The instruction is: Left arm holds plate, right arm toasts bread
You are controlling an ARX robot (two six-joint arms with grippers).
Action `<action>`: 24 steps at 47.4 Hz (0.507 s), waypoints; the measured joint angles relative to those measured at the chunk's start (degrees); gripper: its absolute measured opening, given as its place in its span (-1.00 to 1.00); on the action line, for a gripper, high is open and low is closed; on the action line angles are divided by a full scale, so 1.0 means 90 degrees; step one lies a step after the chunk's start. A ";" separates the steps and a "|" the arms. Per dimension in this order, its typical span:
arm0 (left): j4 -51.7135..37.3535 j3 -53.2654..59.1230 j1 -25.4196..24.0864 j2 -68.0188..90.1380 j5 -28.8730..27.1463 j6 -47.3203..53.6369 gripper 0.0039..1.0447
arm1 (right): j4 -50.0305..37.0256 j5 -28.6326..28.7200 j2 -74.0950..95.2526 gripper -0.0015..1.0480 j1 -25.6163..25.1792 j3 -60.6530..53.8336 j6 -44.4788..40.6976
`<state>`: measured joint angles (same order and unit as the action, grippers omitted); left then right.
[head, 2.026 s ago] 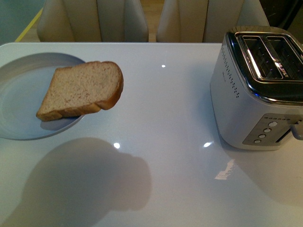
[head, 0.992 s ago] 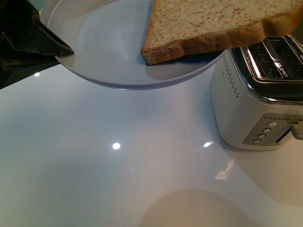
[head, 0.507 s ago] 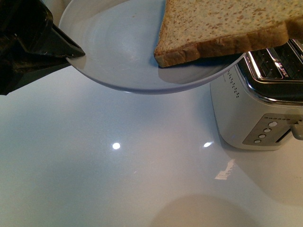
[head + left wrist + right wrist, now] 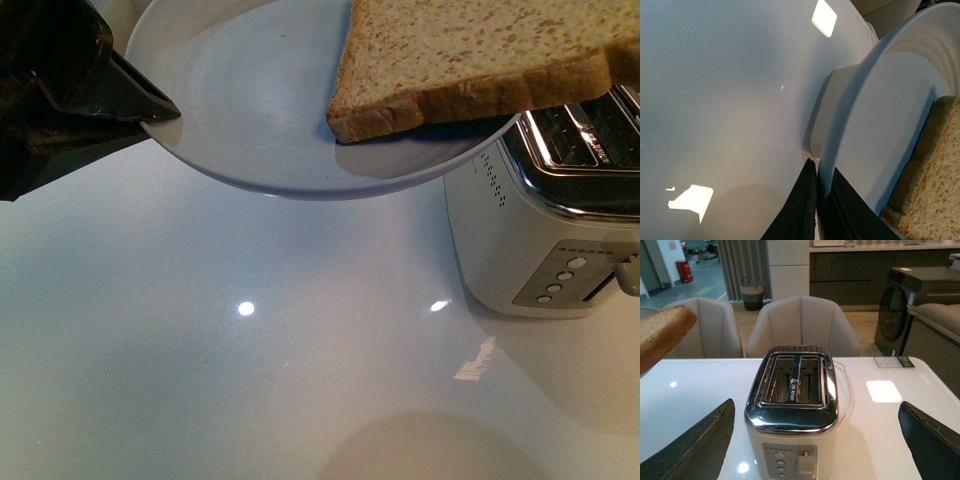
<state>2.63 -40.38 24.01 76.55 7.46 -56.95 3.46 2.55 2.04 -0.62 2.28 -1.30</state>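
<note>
Roughly halfway, I reckon. Your left claw (image 4: 819,180) is clamped on plate (image 4: 250,110) rim at 10 o'clock in front view, plate held up off worktop (image 4: 200,350). Bread (image 4: 470,50) lies on plate at 1 o'clock, overhanging rim, close by toaster (image 4: 520,240) at 3 o'clock. Holding part looks done. Your right claw (image 4: 816,405) is wide apart, empty, facing toaster. Slots (image 4: 792,380) look empty. Left to do: grab bread, drop in slot, push lever (image 4: 805,462).
</note>
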 joint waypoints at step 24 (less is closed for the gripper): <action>-0.0002 -0.0005 0.0019 -0.0002 0.0000 0.0002 -0.95 | 0.2242 0.1095 0.3055 0.83 -0.1299 0.2047 -0.1047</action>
<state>2.61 -40.42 24.18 76.53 7.46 -56.93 23.64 12.40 29.54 -12.32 20.71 -10.72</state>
